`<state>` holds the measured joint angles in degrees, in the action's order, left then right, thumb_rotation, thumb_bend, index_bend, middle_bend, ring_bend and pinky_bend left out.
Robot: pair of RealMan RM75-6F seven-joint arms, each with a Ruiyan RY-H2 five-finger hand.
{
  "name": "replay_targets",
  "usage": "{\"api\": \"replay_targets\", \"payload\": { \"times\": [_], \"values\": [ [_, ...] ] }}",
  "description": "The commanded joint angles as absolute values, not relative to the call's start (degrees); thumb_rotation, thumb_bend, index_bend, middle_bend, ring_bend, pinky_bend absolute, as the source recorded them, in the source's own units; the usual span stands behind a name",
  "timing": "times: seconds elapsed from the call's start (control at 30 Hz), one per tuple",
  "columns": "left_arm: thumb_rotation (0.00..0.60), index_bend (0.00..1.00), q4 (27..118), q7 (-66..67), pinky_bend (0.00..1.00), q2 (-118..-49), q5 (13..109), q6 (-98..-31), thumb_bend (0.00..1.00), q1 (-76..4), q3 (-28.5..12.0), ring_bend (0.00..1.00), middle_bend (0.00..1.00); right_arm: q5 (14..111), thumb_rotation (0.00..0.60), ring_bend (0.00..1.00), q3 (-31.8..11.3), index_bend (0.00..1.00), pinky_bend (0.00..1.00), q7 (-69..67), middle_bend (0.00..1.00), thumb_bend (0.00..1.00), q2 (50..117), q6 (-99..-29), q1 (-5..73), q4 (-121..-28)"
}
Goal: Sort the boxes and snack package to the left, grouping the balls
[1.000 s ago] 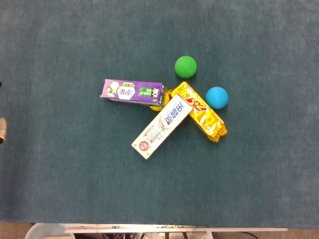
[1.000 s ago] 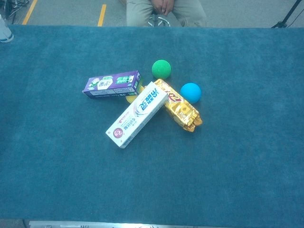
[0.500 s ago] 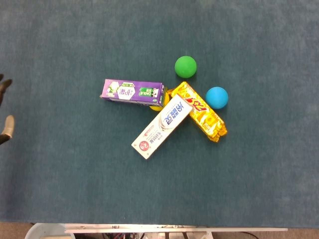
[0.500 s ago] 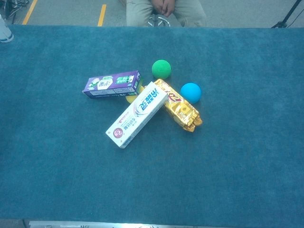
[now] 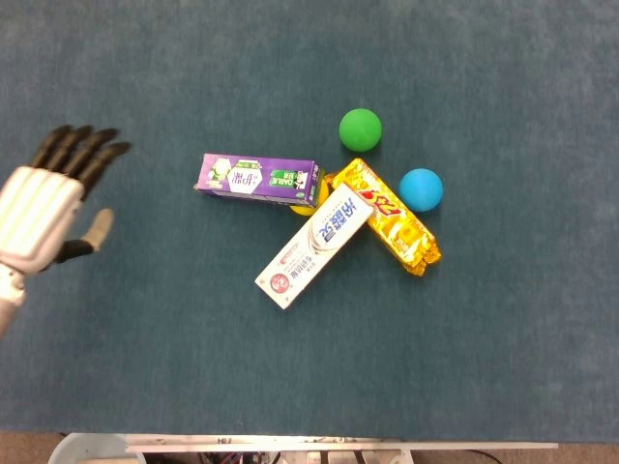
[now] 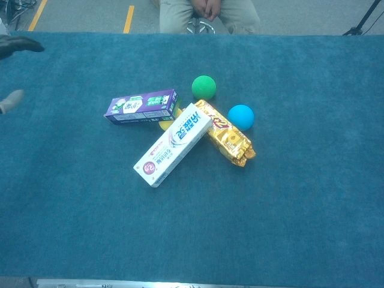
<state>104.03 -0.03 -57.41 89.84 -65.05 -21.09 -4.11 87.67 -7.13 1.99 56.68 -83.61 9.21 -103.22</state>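
Note:
A purple box (image 5: 257, 176) (image 6: 141, 105) lies mid-table. A white toothpaste box (image 5: 313, 245) (image 6: 173, 144) leans diagonally across a gold snack package (image 5: 386, 215) (image 6: 226, 134). A yellow ball (image 5: 304, 207) (image 6: 165, 124) is mostly hidden under the boxes. A green ball (image 5: 360, 128) (image 6: 203, 87) and a blue ball (image 5: 421, 188) (image 6: 240, 116) sit beside the package. My left hand (image 5: 44, 205) (image 6: 14, 69) hovers open at the far left, well clear of the purple box, holding nothing. My right hand is out of sight.
The teal cloth table (image 5: 155, 358) reaches a pale front edge (image 5: 338, 447). A seated person (image 6: 208, 13) is behind the far edge.
My left hand has come in from the left edge toward the table's middle, with fingers spread. The boxes, package and balls have not moved.

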Motion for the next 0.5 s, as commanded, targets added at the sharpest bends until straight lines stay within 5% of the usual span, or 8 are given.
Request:
{"api": "replay_targets", "payload": {
  "times": [0.03, 0.5],
  "values": [
    [0.600, 0.09, 103.3, -1.8, 0.04, -58.2, 90.1, -60.0, 0.48, -25.3, -5.0, 0.05, 0.07, 87.7, 0.600, 0.16, -7.0, 0.16, 0.24, 2.4, 0.26, 0.06, 56.5, -82.9, 9.6, -103.8],
    [0.600, 0.00, 97.4, 0.2, 0.04, -65.5, 83.0, -43.5, 0.47, -37.9, -6.9, 0.01, 0.00, 85.8, 0.600, 0.16, -6.6, 0.16, 0.24, 0.7, 0.26, 0.06, 57.4, -81.1, 10.1, -101.5]
  ]
}}
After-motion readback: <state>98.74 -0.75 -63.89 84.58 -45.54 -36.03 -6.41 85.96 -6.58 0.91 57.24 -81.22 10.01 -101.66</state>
